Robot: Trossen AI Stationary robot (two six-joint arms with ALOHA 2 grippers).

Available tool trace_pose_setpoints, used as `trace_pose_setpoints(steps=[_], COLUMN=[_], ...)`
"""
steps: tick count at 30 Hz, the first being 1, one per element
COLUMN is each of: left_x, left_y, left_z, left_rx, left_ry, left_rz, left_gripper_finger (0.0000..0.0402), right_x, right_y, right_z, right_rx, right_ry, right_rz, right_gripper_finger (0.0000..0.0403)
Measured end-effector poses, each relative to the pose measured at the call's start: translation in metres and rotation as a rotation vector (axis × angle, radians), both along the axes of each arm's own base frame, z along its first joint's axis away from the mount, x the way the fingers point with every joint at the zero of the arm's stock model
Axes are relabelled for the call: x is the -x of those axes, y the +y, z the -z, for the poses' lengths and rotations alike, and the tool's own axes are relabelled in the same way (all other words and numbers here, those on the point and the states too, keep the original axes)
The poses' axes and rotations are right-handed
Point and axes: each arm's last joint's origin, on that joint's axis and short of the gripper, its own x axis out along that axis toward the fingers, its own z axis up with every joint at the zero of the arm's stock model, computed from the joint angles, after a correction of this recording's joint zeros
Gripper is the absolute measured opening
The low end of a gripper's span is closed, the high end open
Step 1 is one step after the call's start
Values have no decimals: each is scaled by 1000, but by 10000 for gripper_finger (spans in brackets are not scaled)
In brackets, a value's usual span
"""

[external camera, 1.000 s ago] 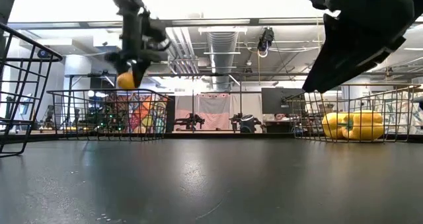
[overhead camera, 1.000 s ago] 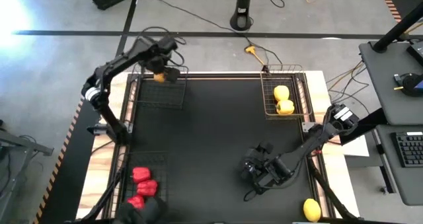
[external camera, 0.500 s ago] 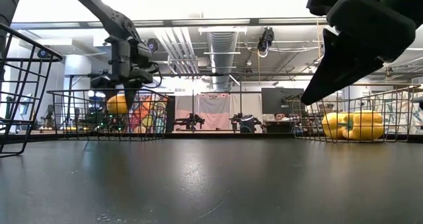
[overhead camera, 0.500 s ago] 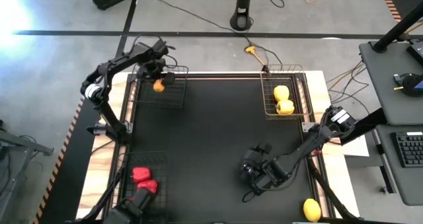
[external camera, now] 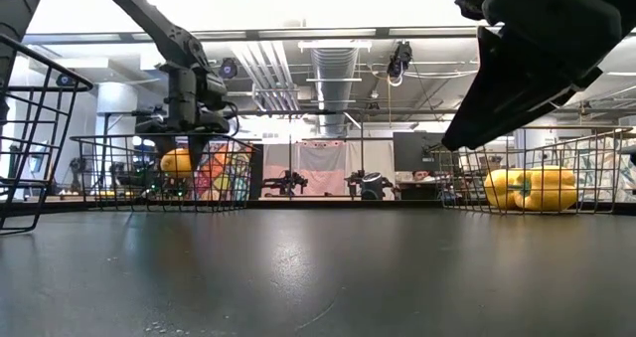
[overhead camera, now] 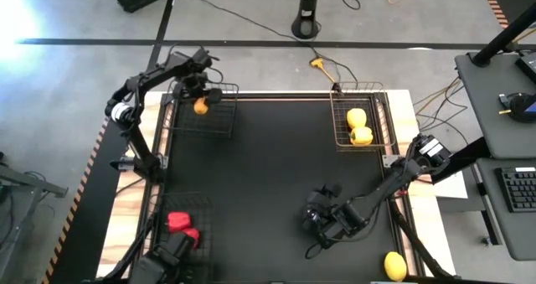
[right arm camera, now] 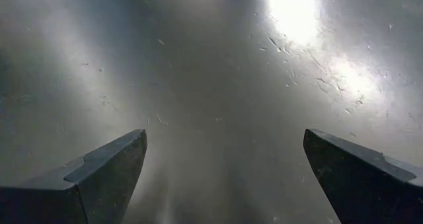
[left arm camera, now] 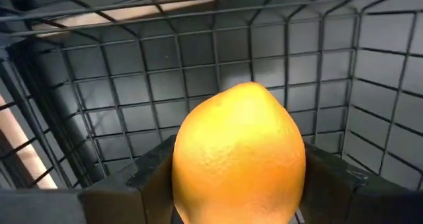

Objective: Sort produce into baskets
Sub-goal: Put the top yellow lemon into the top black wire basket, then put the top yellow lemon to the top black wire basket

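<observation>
One smooth orange lemon-like oval (left arm camera: 239, 154) sits clenched in my left gripper (overhead camera: 198, 100), inside the dark wire-mesh basket (overhead camera: 219, 125) at the far left of the black desk (overhead camera: 268, 175). My right gripper (right arm camera: 225, 178) hovers spread, empty, above the desk's near right.

Your left hand (overhead camera: 199, 100) has carried the lemon (overhead camera: 201, 107) down from above the rim into the black basket (overhead camera: 219, 125) at the counter's 11 o'clock corner. Your right hand (overhead camera: 316, 221) has crept slightly toward 9 o'clock.
</observation>
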Motion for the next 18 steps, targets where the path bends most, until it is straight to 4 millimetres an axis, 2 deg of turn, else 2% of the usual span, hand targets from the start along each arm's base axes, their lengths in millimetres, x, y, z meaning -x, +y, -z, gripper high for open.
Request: trace_pose_setpoints(steps=[6, 18], left_x=[5, 6], left_y=[2, 2], left_z=[1, 2], left_rx=[-32, -72], left_ry=[68, 151], left_rz=[-20, 5], left_gripper_finger=[235, 296], right_x=[0, 0], right_y=[0, 0], right_z=[0, 0], right_rx=[2, 21], right_ry=[-1, 17], right_rz=[-6, -34], right_gripper_finger=[400, 400])
